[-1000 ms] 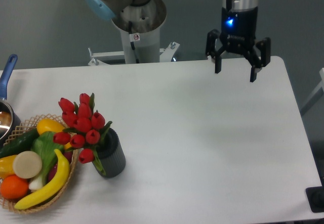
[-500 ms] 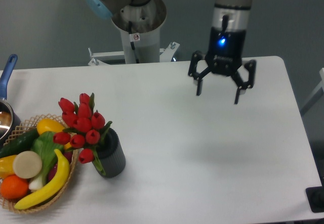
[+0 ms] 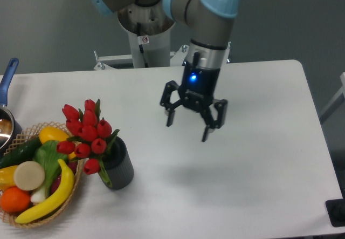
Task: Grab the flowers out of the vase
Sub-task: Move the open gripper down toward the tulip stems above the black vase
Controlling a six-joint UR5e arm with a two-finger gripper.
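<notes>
The flowers (image 3: 85, 134), a bunch of red tulip buds with green leaves, stand in the vase (image 3: 119, 166), a small dark grey ribbed cylinder near the table's front left. They lean left over the basket. My gripper (image 3: 188, 132) hangs open above the middle of the table, well to the right of the flowers and higher than them, with nothing between its black fingers.
A wicker basket (image 3: 21, 136) of fruit and vegetables stands just left of the vase. A metal pot with a blue handle (image 3: 6, 82) sits at the far left edge. The arm's base (image 3: 146, 39) stands behind the table.
My gripper has travelled from the table's back right corner toward the left and front, dropping lower, and stays open. The flowers and vase have not moved.
</notes>
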